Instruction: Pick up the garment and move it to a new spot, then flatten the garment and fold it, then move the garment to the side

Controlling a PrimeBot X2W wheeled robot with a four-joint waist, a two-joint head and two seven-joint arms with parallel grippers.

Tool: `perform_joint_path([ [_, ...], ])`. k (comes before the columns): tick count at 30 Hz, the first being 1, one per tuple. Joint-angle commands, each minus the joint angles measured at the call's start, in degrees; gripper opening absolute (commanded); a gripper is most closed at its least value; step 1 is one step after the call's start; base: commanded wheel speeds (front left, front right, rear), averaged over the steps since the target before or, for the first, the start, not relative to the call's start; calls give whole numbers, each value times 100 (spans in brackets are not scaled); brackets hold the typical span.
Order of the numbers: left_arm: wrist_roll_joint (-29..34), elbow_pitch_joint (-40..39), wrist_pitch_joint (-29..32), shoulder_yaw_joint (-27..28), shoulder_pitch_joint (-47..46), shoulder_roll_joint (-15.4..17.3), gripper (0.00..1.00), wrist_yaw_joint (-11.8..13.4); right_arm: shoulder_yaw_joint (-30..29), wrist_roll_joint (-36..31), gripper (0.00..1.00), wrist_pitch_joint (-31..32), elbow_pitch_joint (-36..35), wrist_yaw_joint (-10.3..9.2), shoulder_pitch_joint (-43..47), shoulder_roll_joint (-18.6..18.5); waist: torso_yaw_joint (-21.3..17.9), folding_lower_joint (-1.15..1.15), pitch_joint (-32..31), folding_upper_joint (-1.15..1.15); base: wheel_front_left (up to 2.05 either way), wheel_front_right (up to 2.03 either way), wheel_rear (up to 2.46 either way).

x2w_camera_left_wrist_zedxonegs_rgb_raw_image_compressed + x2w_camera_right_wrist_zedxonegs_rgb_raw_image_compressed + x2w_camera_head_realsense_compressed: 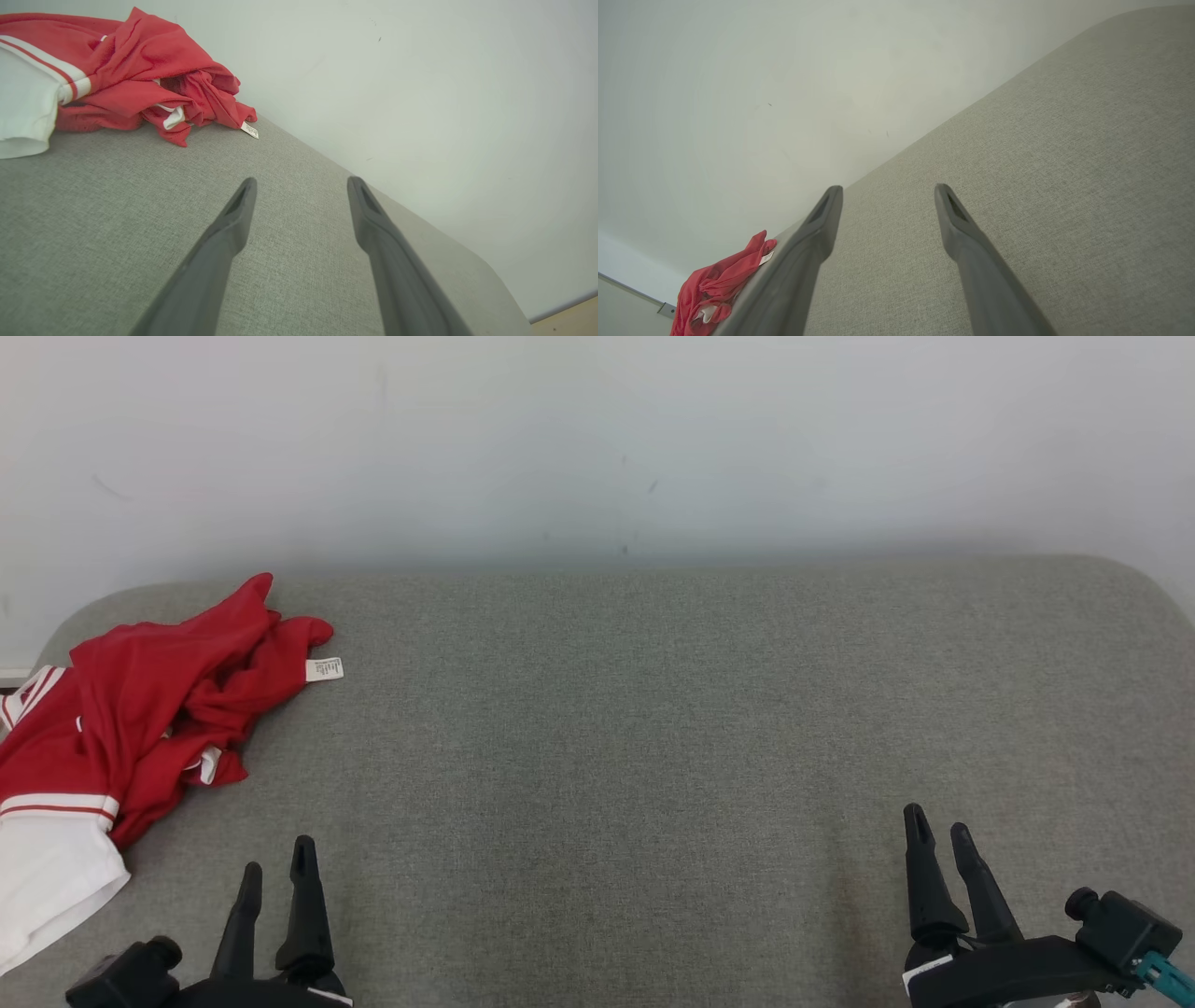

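The crumpled red and white cloth garment [140, 709] lies at the far left end of the grey fabric-covered bench [607, 756], close to the pale wall [597, 448], with its white part hanging toward the near left edge. The heap is long on a diagonal, from this white part up and rightward to a red tip. The left pincer [277, 863] waits just in front of it and a little to the right, both fingers spread apart and empty; the garment is ahead and to its left. The right pincer [938, 823] is also spread open and holds nothing, well apart at the other end, so I judge the left arm is the nearer one. A small white tag [324, 669] sticks out at the red tip; its print is too small to read
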Motion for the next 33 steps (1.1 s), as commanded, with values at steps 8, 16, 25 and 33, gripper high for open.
perform_joint_path([
  [8, 716, -160, -183, -1, 29, 46, 100, 34, 61, -691, 100, -177, -124, 21, 21, -24, 5, -1, 7, 0, 0, 0, 0],
  [16, 1209, -214, -306, -19, 50, 47, 100, 37, 102, -1219, 100, -302, -160, 23, 56, -25, 19, -1, 16, 0, 0, 0, 0],
  [25, 1710, -257, -430, 4, 64, 58, 100, 23, 146, -1755, 100, -427, -191, 24, 73, -26, 30, -1, 29, 0, 0, 0, 0],
  [33, 2135, -268, -538, 21, 61, 70, 100, 4, 180, -2192, 100, -527, -217, 23, 95, -27, 42, -1, 28, 0, 0, 0, 0],
])
